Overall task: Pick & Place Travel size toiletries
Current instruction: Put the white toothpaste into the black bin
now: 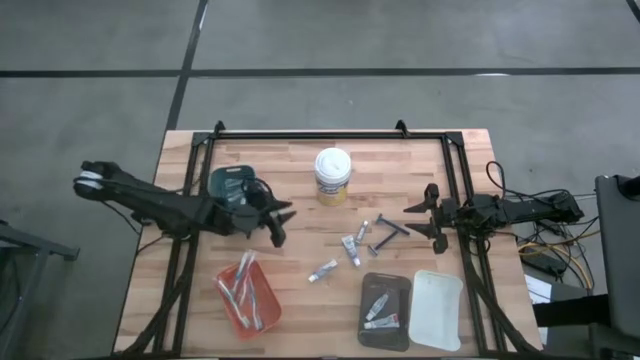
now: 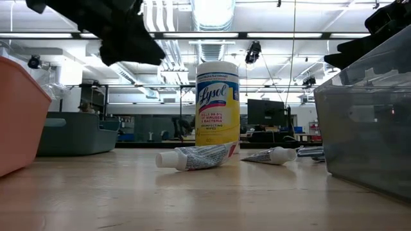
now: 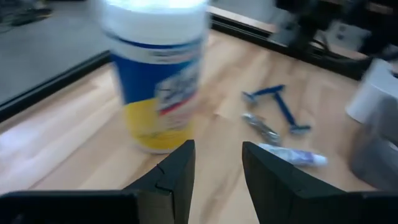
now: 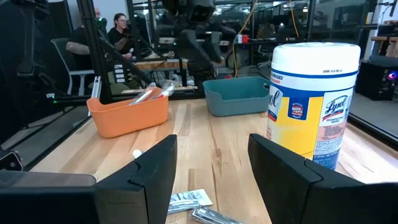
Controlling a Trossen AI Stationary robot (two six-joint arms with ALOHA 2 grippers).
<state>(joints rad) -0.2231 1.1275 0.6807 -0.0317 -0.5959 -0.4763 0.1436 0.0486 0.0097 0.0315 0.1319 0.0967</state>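
High view: wooden table with both arms reaching inward. The left gripper hangs over the table's left-centre, beside the teal tray, its fingers spread and holding nothing. The right gripper sits near the right edge, fingers likewise spread and empty. Between the two grippers lie the loose toiletries: two dark razors, a small tube just beside them, a larger tube, and a third tube nearer the front. All lie apart from either pair of fingers. The wipes tub stands upright behind them. The orange tray at front left holds toothbrushes; the dark tray holds tubes; the white tray sits just beside it.

Left wrist view: the tub stands beyond the left finger, with razors and a tube lying on the wood beyond the fingertips.

Right wrist view: the spread fingers have tubes on the table between them; a seated person shows in the room behind.
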